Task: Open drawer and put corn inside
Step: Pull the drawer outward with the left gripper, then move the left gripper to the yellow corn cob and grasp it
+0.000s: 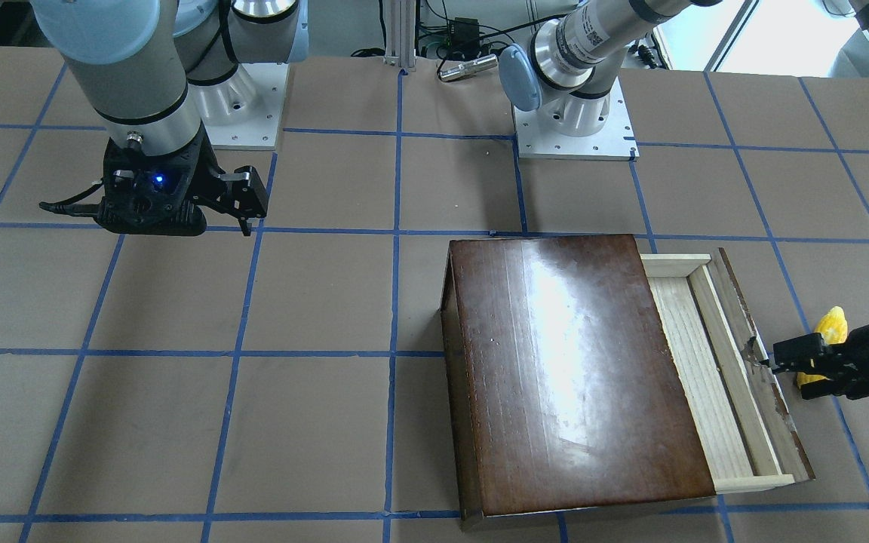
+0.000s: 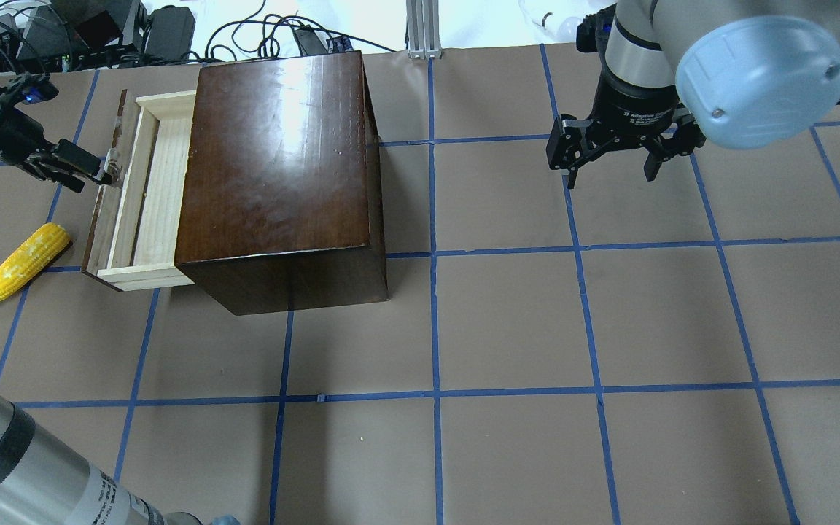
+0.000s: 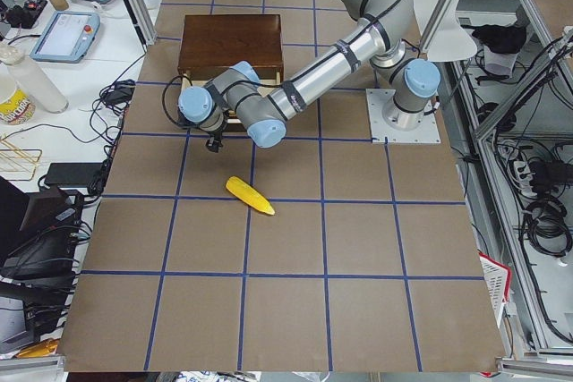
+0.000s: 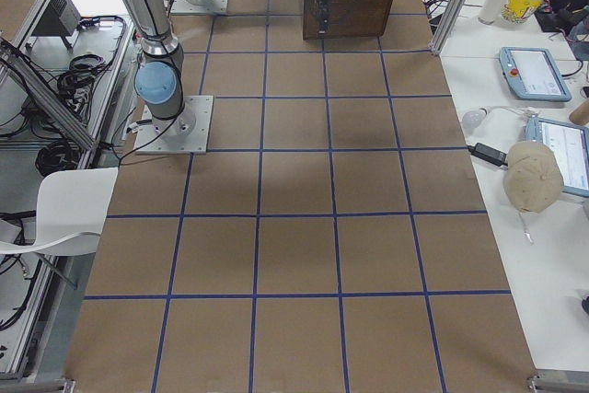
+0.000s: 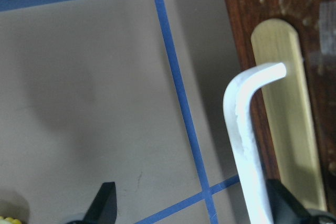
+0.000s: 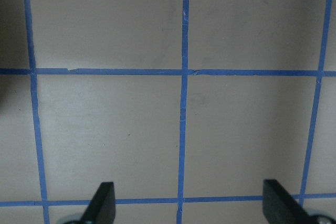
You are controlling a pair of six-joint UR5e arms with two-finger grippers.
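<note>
The drawer (image 2: 144, 191) of pale wood stands partly pulled out of the glossy dark-brown box (image 2: 281, 160); it also shows in the front view (image 1: 706, 377). My left gripper (image 2: 95, 171) is open at the drawer's dark front panel (image 5: 236, 19). In the left wrist view the metal handle (image 5: 245, 145) lies between the fingers, close to the right one. The yellow corn (image 2: 22, 264) lies on the table beside the drawer front, apart from it, and is partly hidden behind my left gripper in the front view (image 1: 830, 326). My right gripper (image 2: 613, 171) is open and empty, hovering far from the box.
The table (image 2: 507, 328) is brown, with a blue tape grid. The arm bases (image 1: 574, 128) stand at the robot's edge. Cables and devices (image 2: 135, 29) lie beyond the far edge behind the box.
</note>
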